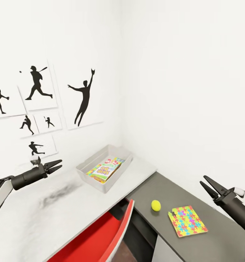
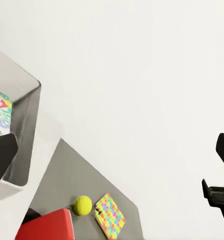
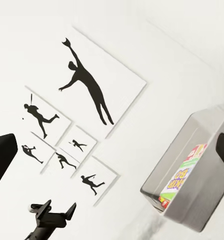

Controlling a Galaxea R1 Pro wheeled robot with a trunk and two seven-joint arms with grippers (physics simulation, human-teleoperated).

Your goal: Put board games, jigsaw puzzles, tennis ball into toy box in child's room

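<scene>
Toward the far corner of the pale table (image 1: 35, 218), the toy box (image 1: 87, 165) sits with its long axis running from about 7 o'clock to 1 o'clock in the head view, one short end close to the right-hand wall. Inside lies the SKIP BO game box (image 1: 105, 170) on top of other printed boxes (how many I cannot tell), aligned with the tray.

At 4 o'clock from the tray, on the lower dark side unit (image 1: 209, 243), the tennis ball (image 1: 156, 205) rests near the unit's front edge, and just beside it at 4 o'clock a jigsaw puzzle (image 1: 187, 220) lies flat, slightly skewed to the edge. Bare tabletop spreads at 8 o'clock of the tray.

A red and white chair (image 1: 111, 233) noses under the table's front edge.

Left gripper (image 1: 57, 165) hovers above the table at 9 o'clock, jaws parted, holding nothing; right gripper (image 1: 207, 186) hangs over the side unit at 3 o'clock of the ball, fingers likewise spread and empty.
</scene>
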